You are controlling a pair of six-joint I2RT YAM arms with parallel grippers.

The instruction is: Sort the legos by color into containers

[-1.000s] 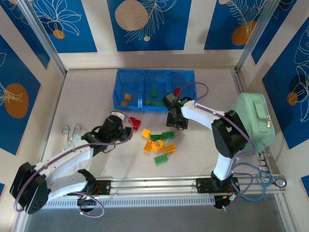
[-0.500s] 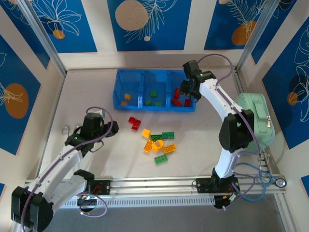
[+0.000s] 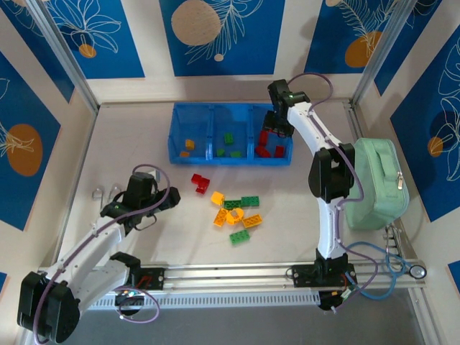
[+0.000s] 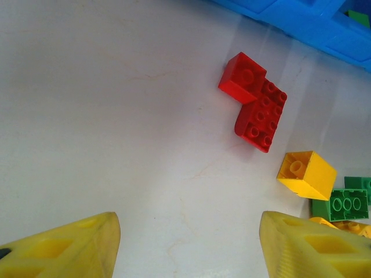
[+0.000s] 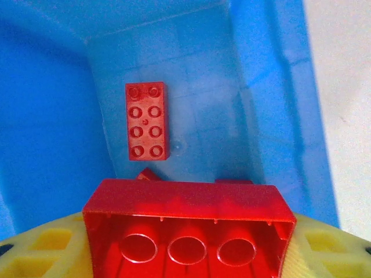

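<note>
One translucent blue plastic bin (image 3: pixel 175 133), three compartments (image 3: pixel 231 121). On the table (image 3: pixel 129 144): two red studded plastic bricks (image 3: pixel 200 181), three green bricks (image 3: pixel 249 201), four yellow-orange bricks (image 3: pixel 251 221).

Glossy plastic legos (image 4: pixel 255 110), translucent blue plastic bin (image 5: pixel 278 87), matt smooth table (image 4: pixel 104 116).

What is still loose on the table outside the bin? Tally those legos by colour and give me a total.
Red legos: 2
Yellow/orange legos: 4
Green legos: 3
Total: 9
</note>
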